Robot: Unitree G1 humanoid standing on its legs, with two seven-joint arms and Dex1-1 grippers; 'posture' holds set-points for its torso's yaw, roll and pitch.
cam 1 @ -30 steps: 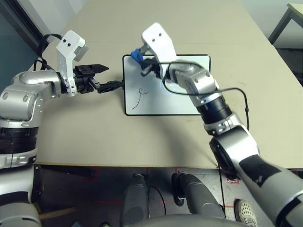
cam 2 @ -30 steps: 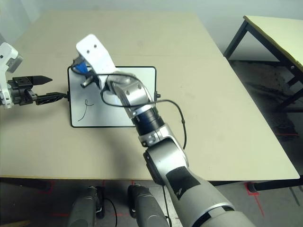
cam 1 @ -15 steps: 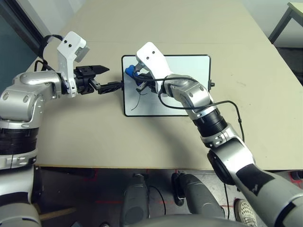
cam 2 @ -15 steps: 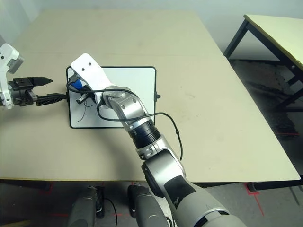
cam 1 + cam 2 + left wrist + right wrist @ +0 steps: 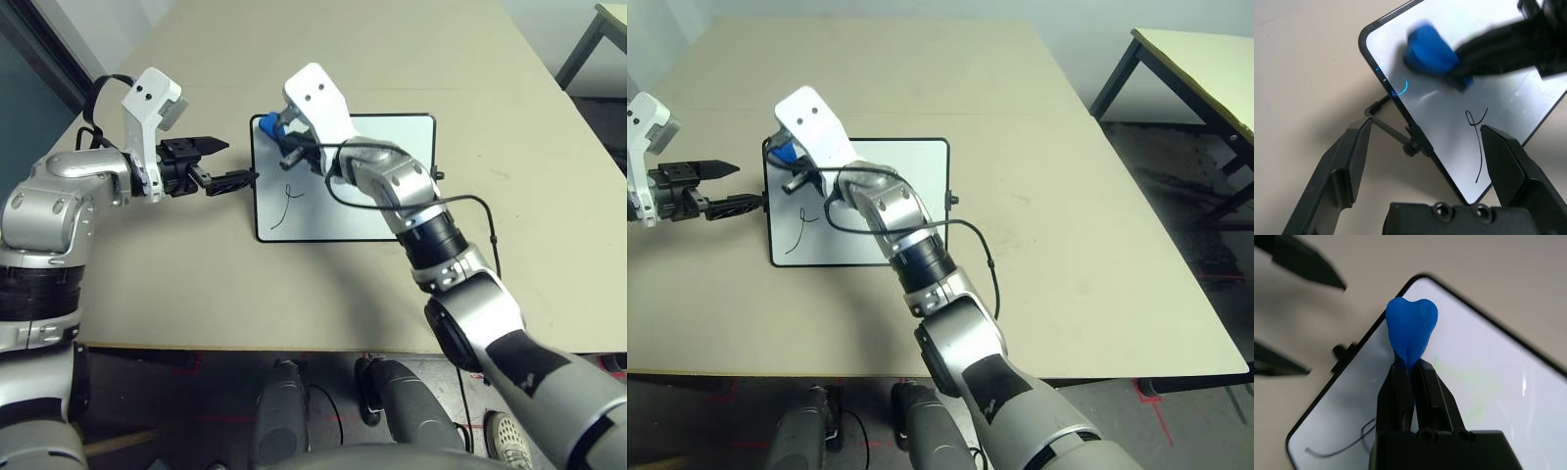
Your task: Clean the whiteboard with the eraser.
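Note:
The whiteboard (image 5: 382,157) is propped on a stand on the table, with a thin dark scribble (image 5: 287,206) near its left end. My right gripper (image 5: 1410,377) is shut on the blue eraser (image 5: 269,127), which sits over the board's far left corner. The eraser (image 5: 1430,51) is beyond the scribble (image 5: 1480,147), apart from it. My left gripper (image 5: 240,162) is open at the board's left short side, its fingers on either side of the small black knob (image 5: 1410,147). I cannot tell whether it touches the knob.
The board rests on a beige table (image 5: 196,264) with bare surface all around it. A second table (image 5: 1205,69) stands off to the right across a gap of floor. A cable (image 5: 470,201) loops off my right forearm.
My right gripper swept the eraser toward me along the board's left edge, then back out to the far left corner. The scribble still shows. The left gripper has stayed put.

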